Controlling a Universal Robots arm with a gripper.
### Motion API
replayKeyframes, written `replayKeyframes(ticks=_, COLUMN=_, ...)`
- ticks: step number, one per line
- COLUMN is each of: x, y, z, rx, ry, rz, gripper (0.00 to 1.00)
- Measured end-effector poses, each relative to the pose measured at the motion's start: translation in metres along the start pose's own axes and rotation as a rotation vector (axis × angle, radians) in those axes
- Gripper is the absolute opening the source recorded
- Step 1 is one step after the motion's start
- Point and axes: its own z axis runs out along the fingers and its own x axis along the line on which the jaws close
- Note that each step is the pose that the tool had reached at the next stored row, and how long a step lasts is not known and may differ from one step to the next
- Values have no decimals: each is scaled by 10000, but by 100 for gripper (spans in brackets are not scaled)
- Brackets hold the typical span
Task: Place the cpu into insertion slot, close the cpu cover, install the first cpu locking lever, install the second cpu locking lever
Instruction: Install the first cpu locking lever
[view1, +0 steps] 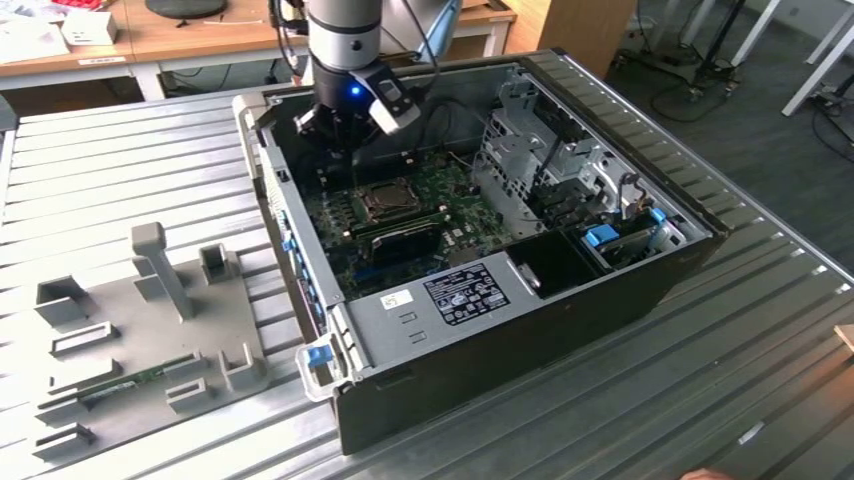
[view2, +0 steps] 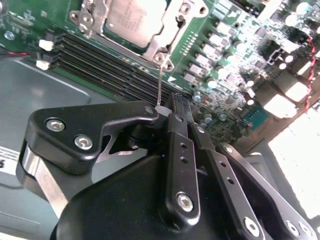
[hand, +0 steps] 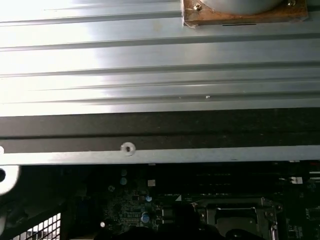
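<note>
The cpu (view2: 131, 19) lies with its silver top up in the insertion slot (view1: 387, 200) on the green board. The cpu cover (view2: 167, 35) lies flat around it as a silver frame. A thin wire locking lever (view2: 159, 82) stands up from the socket's corner, and its free end rests against the side of my gripper (view2: 177, 102). The black fingers are shut tip to tip, with the wire outside them. In the exterior view the gripper (view1: 334, 135) hangs inside the open computer case just behind the socket. The first wrist view shows the insertion slot (hand: 235, 216) dimly, past the case wall.
The black computer case (view1: 667, 270) lies open on a ribbed metal table (view1: 120, 170). Long black memory slots (view2: 105, 65) run beside the socket. Drive cages and cables (view1: 561, 170) fill the case's side at the exterior view's right. A grey fixture plate (view1: 147, 330) sits at the exterior view's left.
</note>
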Motion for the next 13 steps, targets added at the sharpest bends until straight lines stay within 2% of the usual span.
replayKeyframes(ticks=10, x=-187, y=-4, z=3, rx=1, ry=40, rz=6, gripper=10)
replayKeyframes(ticks=13, x=-194, y=-5, z=3, rx=1, ry=41, rz=7, gripper=10)
